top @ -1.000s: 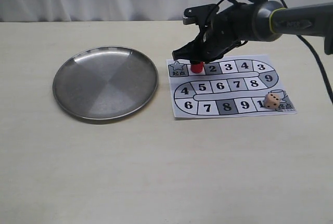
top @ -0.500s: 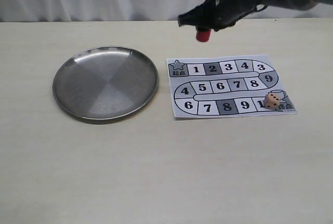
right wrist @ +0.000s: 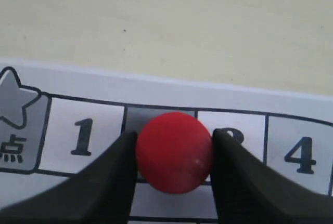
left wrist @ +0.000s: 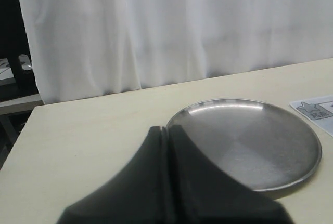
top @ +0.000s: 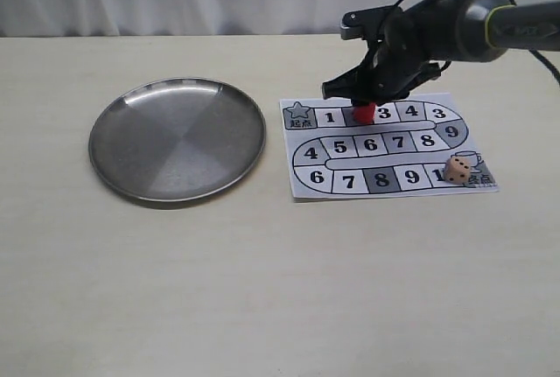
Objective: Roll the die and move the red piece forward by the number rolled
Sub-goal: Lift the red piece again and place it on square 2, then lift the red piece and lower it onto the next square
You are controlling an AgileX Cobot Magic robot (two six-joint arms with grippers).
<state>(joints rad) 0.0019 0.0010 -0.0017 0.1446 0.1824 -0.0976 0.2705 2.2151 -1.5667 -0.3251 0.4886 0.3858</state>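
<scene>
My right gripper (top: 364,106) is shut on the red piece (top: 364,113), which stands over the grey square numbered 2 on the paper game board (top: 385,180). In the right wrist view the red piece (right wrist: 174,151) fills the gap between both black fingers (right wrist: 104,182), between the printed 1 and 3. The beige die (top: 456,170) rests on the board's near right corner, by the finish square. My left gripper (left wrist: 167,130) is shut and empty, held well above the table; it is out of the exterior view.
A round metal plate (top: 127,145) lies left of the board, seen also in the left wrist view as a plate (left wrist: 307,148). A white curtain hangs behind the table. The right arm's cable loops above the board's far edge.
The right gripper lifted the red piece off square 1, carried it up and to the right, then lowered it onto square 2. The die and plate stayed put.
</scene>
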